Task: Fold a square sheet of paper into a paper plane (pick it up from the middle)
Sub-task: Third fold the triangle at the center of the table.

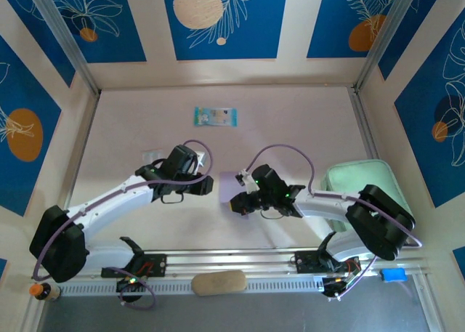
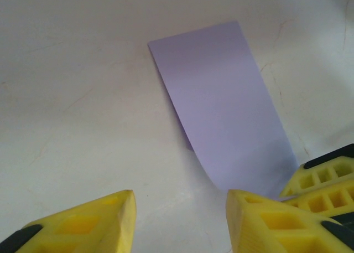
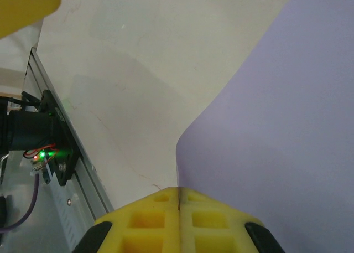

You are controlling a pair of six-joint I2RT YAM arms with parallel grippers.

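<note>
The square sheet of paper (image 1: 228,182) is pale lilac and lies on the table between the two grippers. In the left wrist view the sheet (image 2: 221,103) looks like a long strip whose near end curves upward. My right gripper (image 3: 178,193) is shut on that raised edge, and the sheet (image 3: 276,131) rises from between its yellow fingertips. From above, the right gripper (image 1: 237,203) sits at the sheet's near edge. My left gripper (image 2: 180,208) is open just left of the sheet with only bare table between its fingers; from above the left gripper (image 1: 208,185) is beside the sheet's left edge.
A small blue-green packet (image 1: 215,116) lies toward the back of the table. A mint-green tray (image 1: 360,181) stands at the right, partly under the right arm. A tan oval pad (image 1: 218,282) rests on the front rail (image 1: 240,263). Patterned walls enclose the table.
</note>
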